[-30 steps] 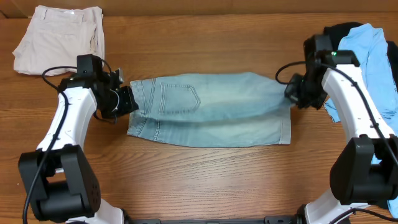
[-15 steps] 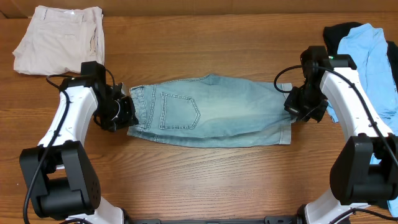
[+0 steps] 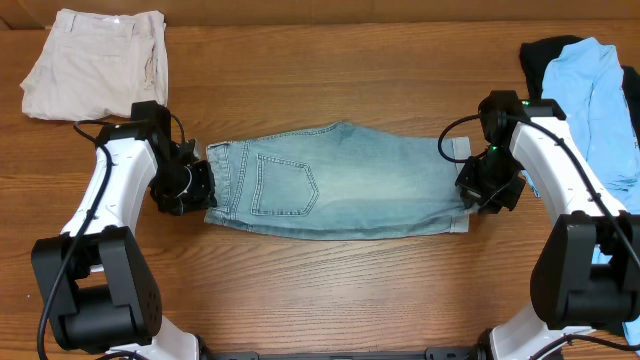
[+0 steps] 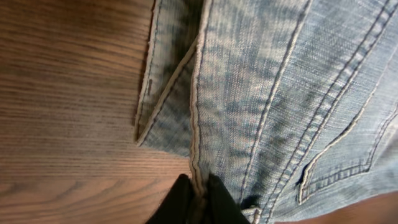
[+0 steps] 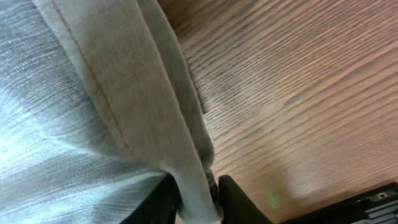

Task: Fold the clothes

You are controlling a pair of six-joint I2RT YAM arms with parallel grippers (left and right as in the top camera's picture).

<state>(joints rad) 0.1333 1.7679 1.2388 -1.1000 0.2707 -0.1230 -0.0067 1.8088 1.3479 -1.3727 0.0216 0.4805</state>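
Step in hand: by my reading, laying the denim shorts (image 3: 340, 180) down in a lengthwise fold, one claw at each end.
Doing it well: lower both ends together and keep the cloth lightly taut between the claws. Let the upper edge meet the lower one before letting go, or the fold will skew.
Beige shorts (image 3: 95, 62): well behind and to the outside of the left gripper, lying apart on the table (image 3: 330, 290).
Left gripper (image 3: 203, 185): jaws slightly open and opening at the waistband edge. The stitched pocket lies just inward of it.
Denim shorts, place: stretched flat between the two claws, touching both.
Right gripper (image 3: 472, 192): jaws partly open and opening at the cuffed hem, with bare wood just outside it.
Sky-blue shirt (image 3: 595, 100), black garment (image 3: 545, 55): behind and outward of the right claw, untouched.
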